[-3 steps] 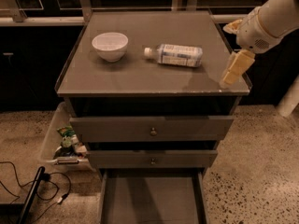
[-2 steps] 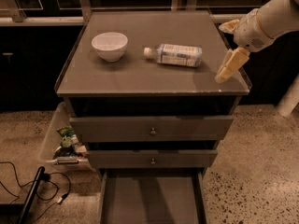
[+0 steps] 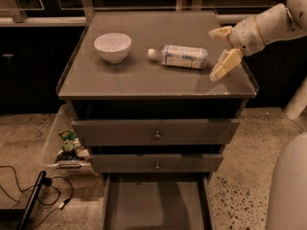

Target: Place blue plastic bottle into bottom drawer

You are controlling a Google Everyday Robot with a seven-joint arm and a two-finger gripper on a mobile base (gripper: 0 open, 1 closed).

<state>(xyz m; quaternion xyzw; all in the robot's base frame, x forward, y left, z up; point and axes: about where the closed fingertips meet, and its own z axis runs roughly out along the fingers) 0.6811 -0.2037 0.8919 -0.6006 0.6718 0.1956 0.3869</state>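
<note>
While blue plastic bottle point(image 3: 181, 56) lies sideways (white cap, blue-white label), claw point(image 3: 221, 48) gapes wide beside it.

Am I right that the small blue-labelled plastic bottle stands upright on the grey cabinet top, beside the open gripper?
Not quite: the camera view shows the blue-labelled plastic bottle lying on its side on the grey cabinet top, beside the open gripper.

Bottom drawer point(image 3: 156, 200) front cropped below; claw point(image 3: 213, 54) at cabinet point(image 3: 144, 80) right, arm point(image 3: 273, 20) cropped.
</note>
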